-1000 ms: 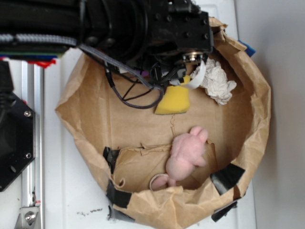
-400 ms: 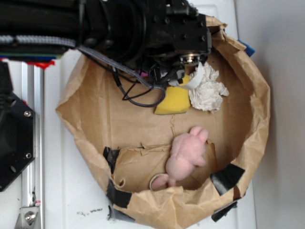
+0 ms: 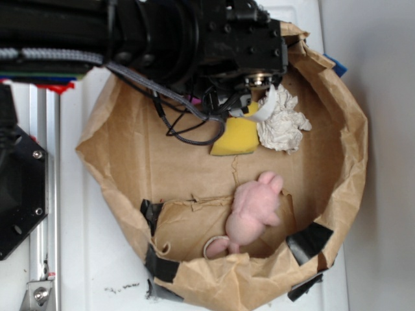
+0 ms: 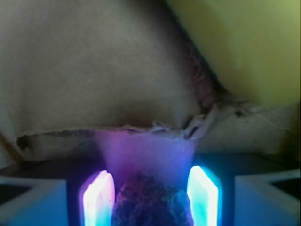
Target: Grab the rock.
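- Wrist view: rock (image 4: 151, 203), dark & rough, sits between the two glowing fingers (image 4: 99, 197) of gripper (image 4: 150, 197); jaws close on both sides, contact unclear.
- Exterior view: arm (image 3: 130, 32) over far part of brown paper nest (image 3: 123, 155), w/ yellow sponge (image 3: 238, 137), white paper wad (image 3: 282, 123) right of it, pink plush (image 3: 253, 207) nearer.

A small, rough, dark lumpy rock (image 4: 151, 203) is seen wedged right between the two glowing fingers.
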Controlling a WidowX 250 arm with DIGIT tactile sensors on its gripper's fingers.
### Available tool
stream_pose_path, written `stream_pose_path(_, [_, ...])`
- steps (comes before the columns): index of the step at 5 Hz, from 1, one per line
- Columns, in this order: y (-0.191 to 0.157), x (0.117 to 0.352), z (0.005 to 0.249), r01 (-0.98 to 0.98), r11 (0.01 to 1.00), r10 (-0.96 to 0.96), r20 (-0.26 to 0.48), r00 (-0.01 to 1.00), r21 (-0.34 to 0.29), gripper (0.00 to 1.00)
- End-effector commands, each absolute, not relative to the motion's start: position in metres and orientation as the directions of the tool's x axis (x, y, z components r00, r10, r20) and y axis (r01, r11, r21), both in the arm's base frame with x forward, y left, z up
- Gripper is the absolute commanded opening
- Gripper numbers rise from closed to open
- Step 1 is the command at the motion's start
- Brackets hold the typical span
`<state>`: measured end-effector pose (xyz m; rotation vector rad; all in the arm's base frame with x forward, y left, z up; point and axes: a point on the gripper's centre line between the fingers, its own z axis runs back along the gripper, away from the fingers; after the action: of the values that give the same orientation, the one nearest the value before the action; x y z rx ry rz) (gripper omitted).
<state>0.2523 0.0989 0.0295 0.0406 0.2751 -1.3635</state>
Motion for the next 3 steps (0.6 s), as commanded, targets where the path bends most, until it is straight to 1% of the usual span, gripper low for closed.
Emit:
stream_pose_path(1, [0.058,0.278,0.116,0.897,0.412,-0.911,-0.047,0.41,-0.161,0.0])
stream_pose_path(2, [0.044,0.284,0.158,0.801,0.584,-0.806,0.021,0.591,-0.134,0.0])
stream_pose_path(3, [0.03,0.284,0.181,0.635,0.766,-0.635,0.035,0.772,-0.101,0.0])
